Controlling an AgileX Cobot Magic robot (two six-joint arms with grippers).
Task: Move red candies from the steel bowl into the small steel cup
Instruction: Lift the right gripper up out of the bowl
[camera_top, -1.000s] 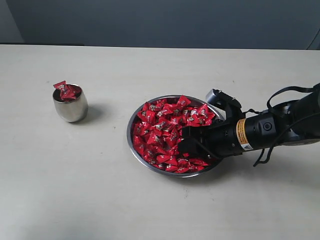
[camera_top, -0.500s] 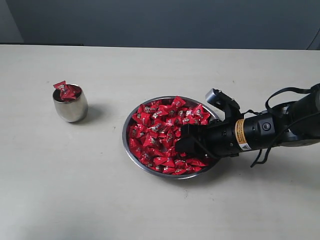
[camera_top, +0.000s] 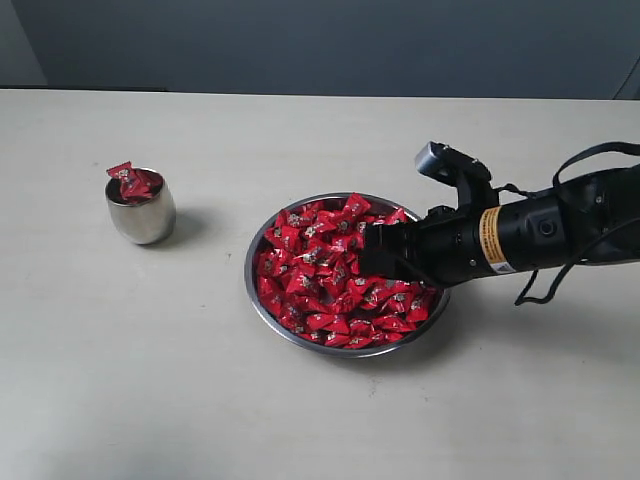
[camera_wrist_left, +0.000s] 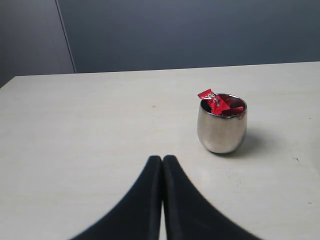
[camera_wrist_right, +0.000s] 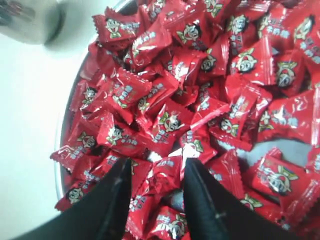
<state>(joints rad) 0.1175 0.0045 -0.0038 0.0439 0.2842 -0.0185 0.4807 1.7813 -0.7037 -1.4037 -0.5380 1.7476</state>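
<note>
The steel bowl (camera_top: 248, 278) sits mid-table, heaped with red candies (camera_top: 320, 270). My right gripper (camera_top: 372, 255) hangs just above the pile on the bowl's right side. In the right wrist view its two black fingers (camera_wrist_right: 156, 162) stand apart over the loose red candies. The small steel cup (camera_top: 140, 213) stands at the far left, with red candies (camera_top: 130, 180) sticking out of its top. My left gripper (camera_wrist_left: 162, 159) is shut and empty above the table a short way from the cup (camera_wrist_left: 221, 127); it is out of the exterior view.
Bare beige table (camera_top: 200, 400) surrounds the bowl and cup. A dark wall (camera_top: 320, 40) rises behind the table's far edge. The right arm with its cables (camera_top: 540, 235) reaches in from the right.
The right gripper has risen out of the candy pile. Before that the bowl slid slightly left. The cup has not moved.
</note>
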